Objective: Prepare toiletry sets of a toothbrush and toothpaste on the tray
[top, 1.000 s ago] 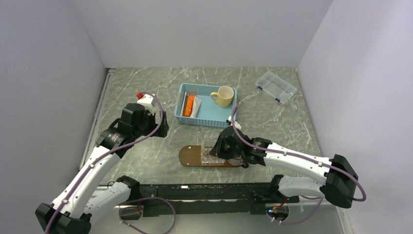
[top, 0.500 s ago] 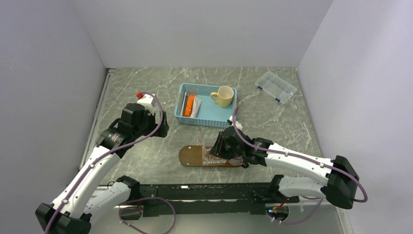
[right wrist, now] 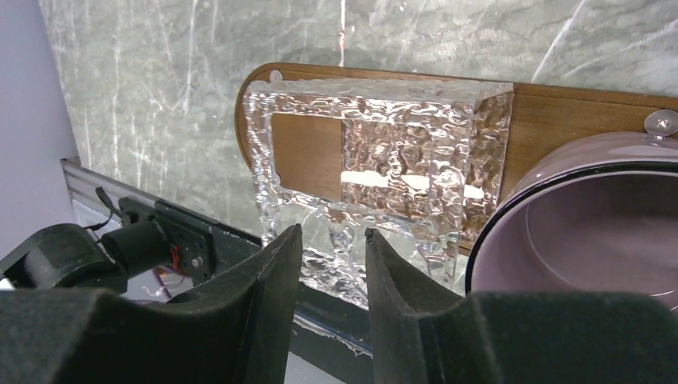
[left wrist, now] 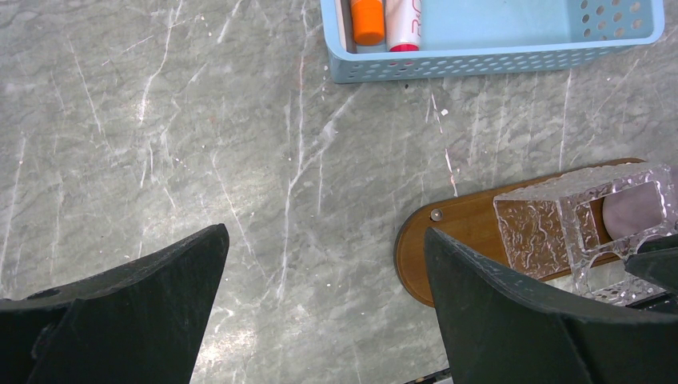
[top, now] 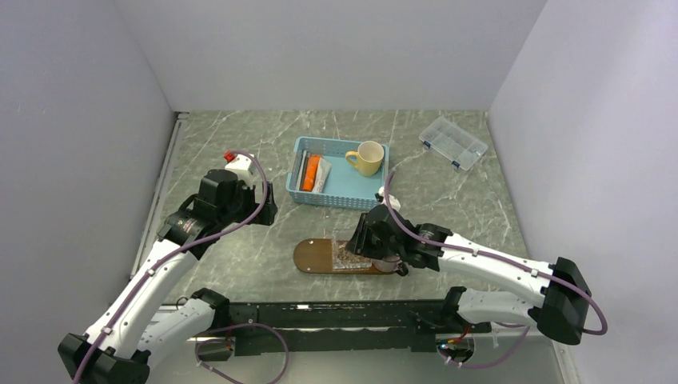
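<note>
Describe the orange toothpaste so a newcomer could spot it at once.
Find the blue slatted basket mid-table, just beyond the wooden tray. At its left end, away from the yellow mug, slim items lie side by side. The orange toothpaste is the only bright orange one, between a thin brush and a white tube.

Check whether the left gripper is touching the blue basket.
Apart. The left wrist view shows bare marble table between the open left gripper and the blue basket.
</note>
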Motion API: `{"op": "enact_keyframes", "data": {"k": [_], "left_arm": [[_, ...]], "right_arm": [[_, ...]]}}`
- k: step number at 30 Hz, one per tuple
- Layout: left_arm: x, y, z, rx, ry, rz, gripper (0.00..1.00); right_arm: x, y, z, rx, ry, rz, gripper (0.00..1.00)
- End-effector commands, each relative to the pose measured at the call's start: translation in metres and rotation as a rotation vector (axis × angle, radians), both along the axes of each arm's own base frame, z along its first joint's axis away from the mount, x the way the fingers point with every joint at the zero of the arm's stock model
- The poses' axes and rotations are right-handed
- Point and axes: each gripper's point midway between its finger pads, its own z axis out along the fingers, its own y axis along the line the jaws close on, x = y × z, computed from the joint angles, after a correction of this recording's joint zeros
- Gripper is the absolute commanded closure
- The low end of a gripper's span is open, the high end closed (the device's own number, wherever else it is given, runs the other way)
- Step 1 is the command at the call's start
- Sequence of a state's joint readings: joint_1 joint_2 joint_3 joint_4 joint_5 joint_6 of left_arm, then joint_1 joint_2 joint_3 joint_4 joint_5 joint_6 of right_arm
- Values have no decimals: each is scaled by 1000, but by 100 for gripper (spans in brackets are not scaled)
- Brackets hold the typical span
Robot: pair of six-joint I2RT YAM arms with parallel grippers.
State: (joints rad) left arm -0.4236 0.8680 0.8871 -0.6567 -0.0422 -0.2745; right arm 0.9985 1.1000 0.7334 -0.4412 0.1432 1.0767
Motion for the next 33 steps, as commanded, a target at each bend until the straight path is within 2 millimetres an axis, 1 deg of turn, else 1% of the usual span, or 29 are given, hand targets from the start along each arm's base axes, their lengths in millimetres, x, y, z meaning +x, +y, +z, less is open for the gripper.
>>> {"op": "enact_keyframes", "data": {"k": [1,7,8,14,19,23,29,33], "left_arm": [[3,0,4,-5,-17,-1,1],[3,-1,5,-8,-19,-4,1],[3,-1,5,-8,-19,-4,1],[3,-2,5,-13,-19,-9,1],[2,-2,5,-12,-19,-10,1],[2,-1,5,-12,-19,-7,1],[3,0,3,-21,-9,18,1],[4,-15,7,-81,-18,-34,1]], "right_arm": [[7,2,32,32,-66,-5,62],[8,0,39,-4,-67,1,61],[9,-2,40,-19,-70,-2,61],[22,-15,63,-92,-141,-34,58],[41,-21,86,-208,-208,-50,58],[58,-27,109,-261,-281,-69,56],[90,-46,118,-340,-295,-121,55],[118,-67,120,-388,-312,-163,55]]}}
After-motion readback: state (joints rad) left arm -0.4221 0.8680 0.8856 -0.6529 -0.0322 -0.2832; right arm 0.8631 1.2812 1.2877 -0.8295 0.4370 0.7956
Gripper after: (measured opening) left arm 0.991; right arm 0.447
